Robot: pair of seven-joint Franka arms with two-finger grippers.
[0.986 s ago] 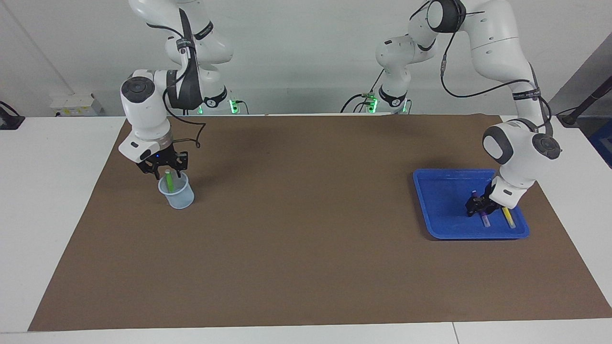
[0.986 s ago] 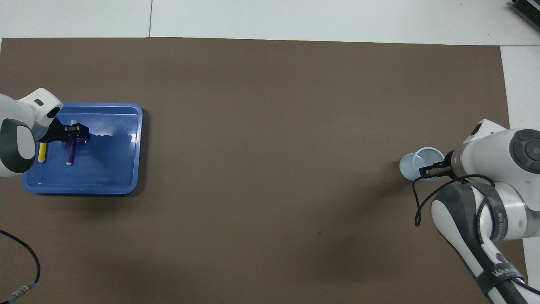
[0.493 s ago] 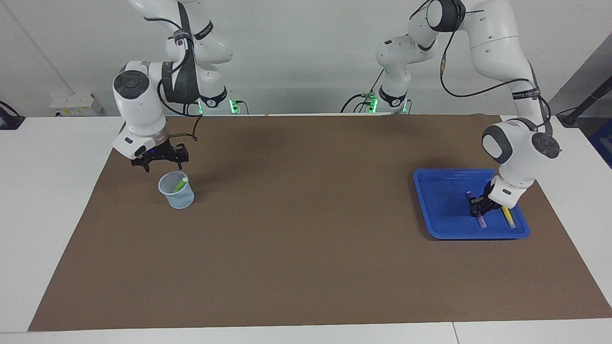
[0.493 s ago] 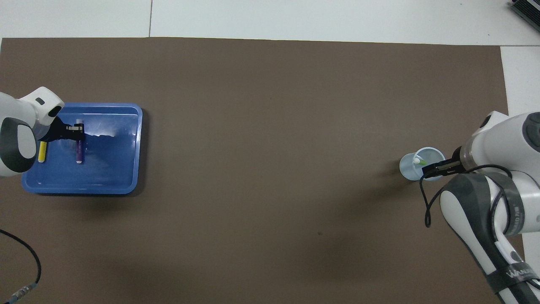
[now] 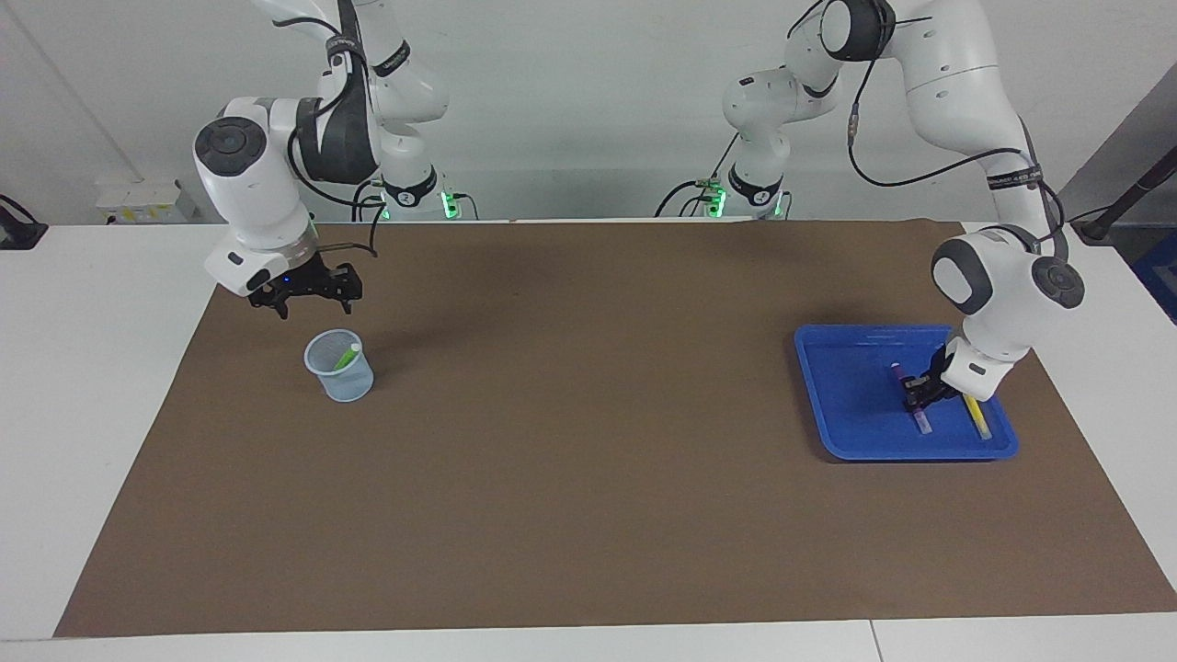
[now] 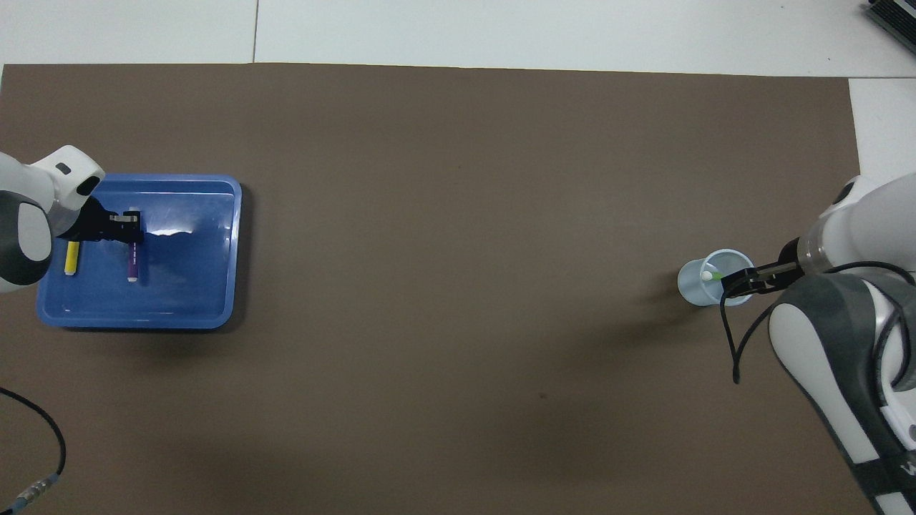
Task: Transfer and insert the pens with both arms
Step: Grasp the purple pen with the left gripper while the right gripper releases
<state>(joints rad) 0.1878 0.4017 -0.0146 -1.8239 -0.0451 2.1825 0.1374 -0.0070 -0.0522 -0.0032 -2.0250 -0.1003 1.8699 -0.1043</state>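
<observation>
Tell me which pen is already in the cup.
The green pen. It leans inside the cup at the right arm's end of the table, while the purple pen and yellow pen lie flat in the blue tray.

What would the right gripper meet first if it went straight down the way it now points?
Probably the cup. The open right gripper hangs above it, though depth is unclear.
</observation>
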